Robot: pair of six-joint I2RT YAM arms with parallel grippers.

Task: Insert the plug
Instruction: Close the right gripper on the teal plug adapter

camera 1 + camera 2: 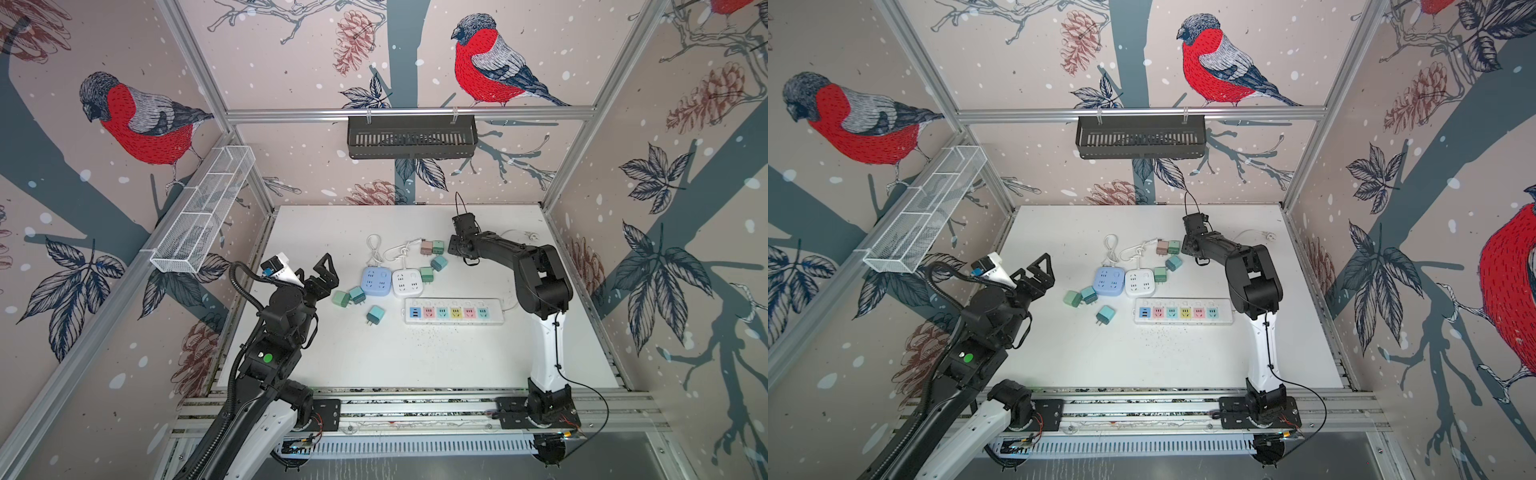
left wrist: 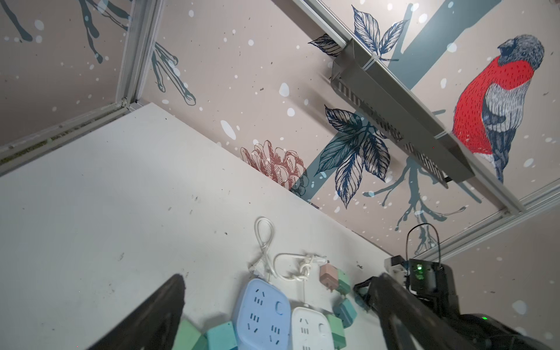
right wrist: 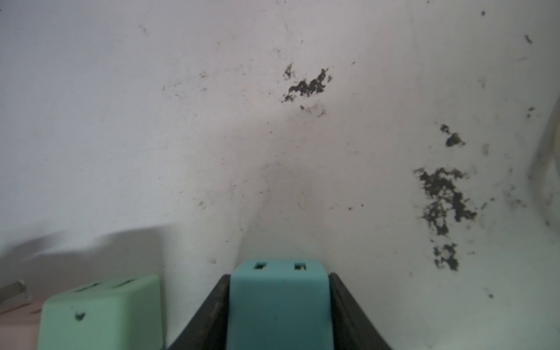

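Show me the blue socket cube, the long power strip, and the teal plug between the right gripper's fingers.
blue socket cube (image 1: 376, 281): in a top view, centre of its top face.
long power strip (image 1: 456, 312): in a top view, on its yellow socket.
teal plug (image 3: 278, 303): right wrist view, middle of its upper face.

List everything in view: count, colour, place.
Power strip: 1, white with coloured outlets, table centre-right.
Socket cubes: 2, blue cube and white cube, side by side behind the strip.
Loose plugs: 7; green, teal, teal left of and before the blue cube; green, teal, green, pink right of the white cube.
Teal plug: 1, far right of that group, gripped; hidden in top views.
Cords: 3, white, behind cubes and strip.
Wire basket: 1, white, left wall.
Slotted shelf: 1, black, back rail.
Table: 1, white, scuffed.
Left gripper: open, raised left of the plugs.
Right gripper: fingers against both sides of the teal plug.
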